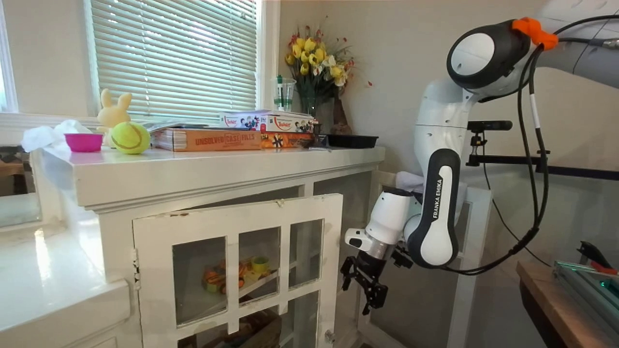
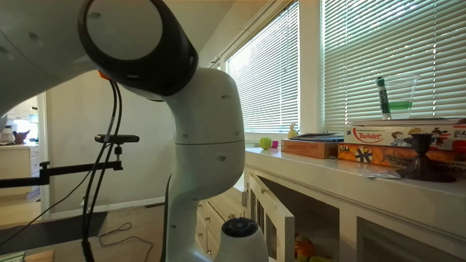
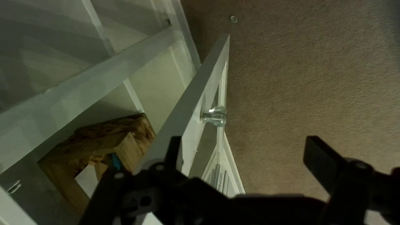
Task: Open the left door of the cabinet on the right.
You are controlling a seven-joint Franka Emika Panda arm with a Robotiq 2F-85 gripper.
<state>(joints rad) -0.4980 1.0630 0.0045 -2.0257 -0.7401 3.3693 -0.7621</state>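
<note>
The left door (image 1: 233, 270) stood partly open on the white cabinet (image 1: 217, 173), gripper (image 3: 243, 150) hung in front of it, fingers (image 3: 323, 164) spread wide apart, ball (image 1: 130, 137) sat on top.

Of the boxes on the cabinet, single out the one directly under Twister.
The bright orange box: the white Twister box rests on it, while the Unsolved Case Files box sits beside them.

Home interior, as I view it remotely: game boxes (image 1: 285, 124), one lettered "Twister", on a white glass-paned cabinet (image 1: 217, 170), yellow flowers (image 1: 309, 54), window blinds (image 1: 174, 58), carpet (image 3: 297, 78) and, through a doorway, a kitchen counter (image 2: 20, 146).
</note>
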